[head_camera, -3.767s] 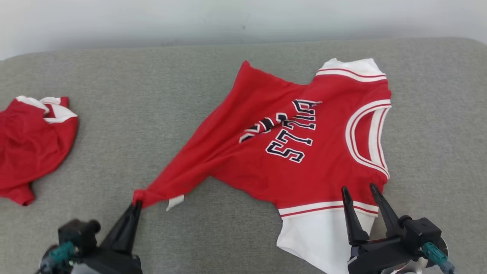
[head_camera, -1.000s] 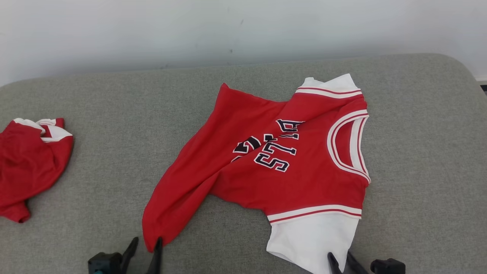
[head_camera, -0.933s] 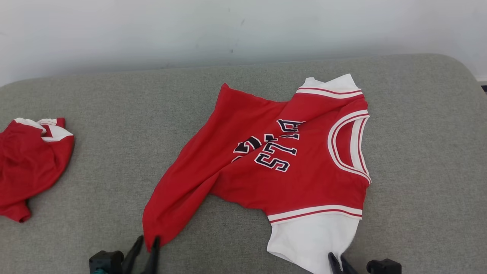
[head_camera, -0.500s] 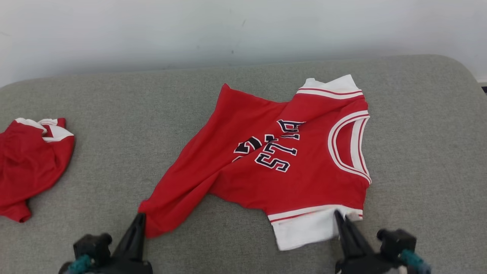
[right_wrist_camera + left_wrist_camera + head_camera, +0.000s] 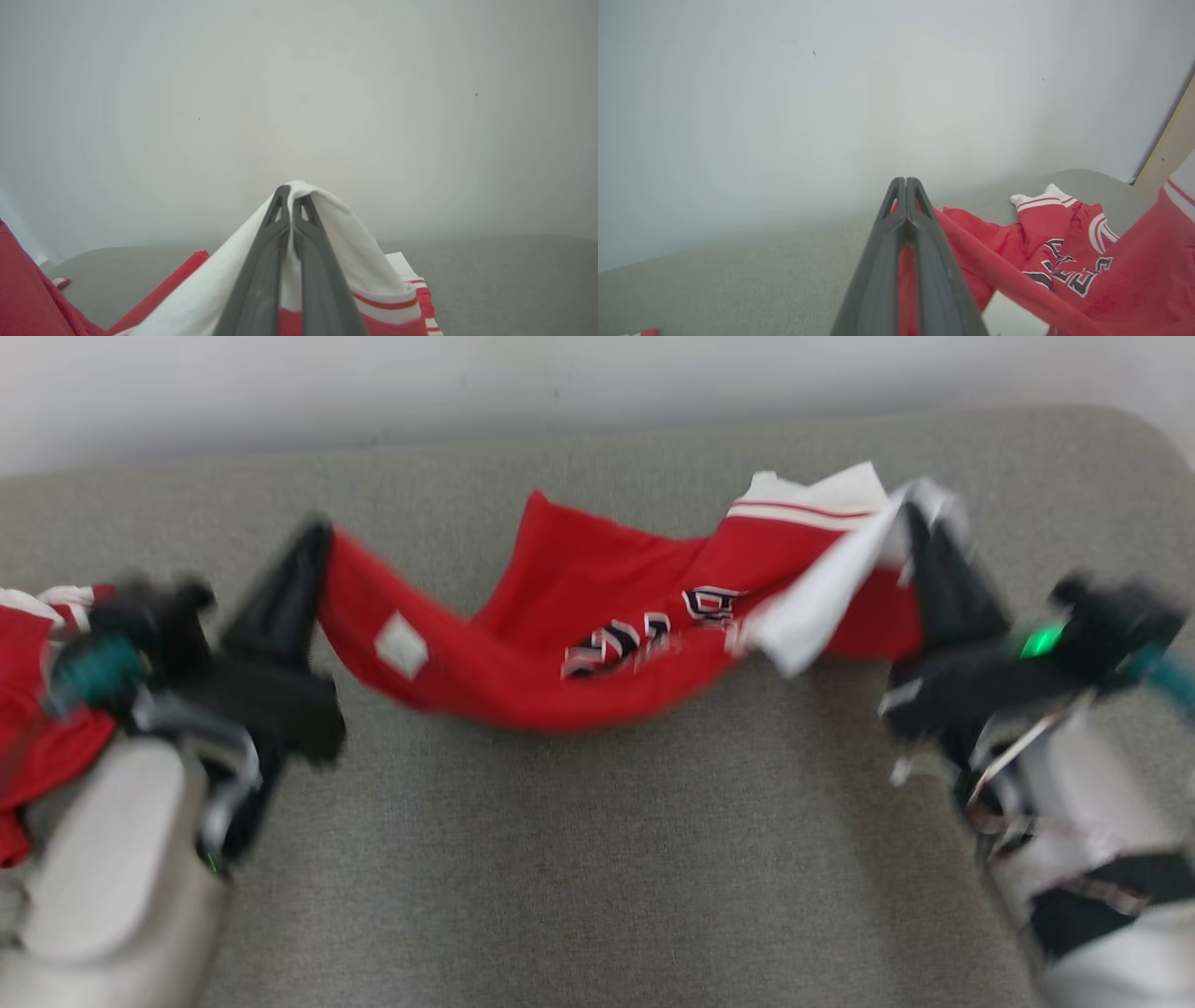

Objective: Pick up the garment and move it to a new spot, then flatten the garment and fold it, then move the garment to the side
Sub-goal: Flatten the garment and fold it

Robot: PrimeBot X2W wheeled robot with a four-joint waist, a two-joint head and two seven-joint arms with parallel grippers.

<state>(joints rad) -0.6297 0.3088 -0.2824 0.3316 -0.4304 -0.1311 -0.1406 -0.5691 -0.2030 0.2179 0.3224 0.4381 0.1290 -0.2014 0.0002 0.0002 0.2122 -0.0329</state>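
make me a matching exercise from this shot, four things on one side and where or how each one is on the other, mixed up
Column one:
1. left hand
2. right hand
3. crumpled red garment
4. white tag

Column two:
a. shut on the white part of the jersey
b. on the red cloth sagging between the two hands
c. shut on a red corner of the jersey
d. bunched up at the head view's left edge

Pairs: 1-c, 2-a, 3-d, 4-b
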